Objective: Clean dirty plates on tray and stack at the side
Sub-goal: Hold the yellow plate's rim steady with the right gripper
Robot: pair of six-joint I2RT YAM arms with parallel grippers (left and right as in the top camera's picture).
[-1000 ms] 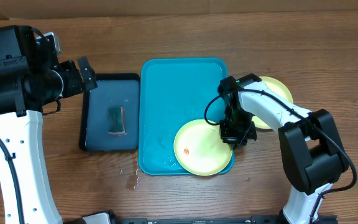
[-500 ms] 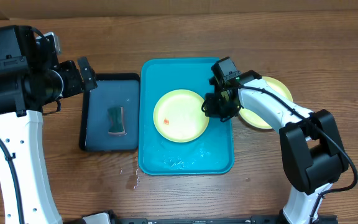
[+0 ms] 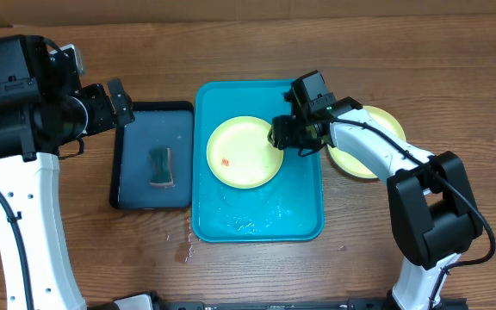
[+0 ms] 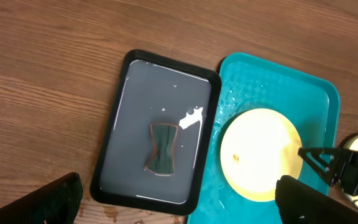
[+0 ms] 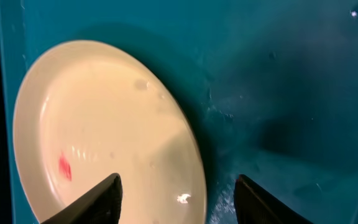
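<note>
A yellow-green plate [image 3: 244,152] with a small red smear lies flat in the far half of the turquoise tray [image 3: 257,222]. My right gripper [image 3: 276,138] is open at the plate's right edge. In the right wrist view one of its fingers [image 5: 104,194] is over the plate [image 5: 104,118] and the other over the wet tray [image 5: 284,74], and nothing is gripped. A second yellow-green plate [image 3: 387,126] rests on the table right of the tray, partly behind the right arm. My left gripper [image 3: 120,105] is open, high above the table's left side.
A dark navy tray [image 3: 115,176] holding water and a green sponge [image 3: 161,167] sits left of the turquoise tray. Water drops [image 3: 183,245] lie on the wood by the turquoise tray's front left corner. The left wrist view shows the sponge [image 4: 162,148] and the plate [image 4: 263,152].
The right gripper moved the plate from the tray's front right corner to its far middle, then opened and let it go. The left arm has stayed still.
</note>
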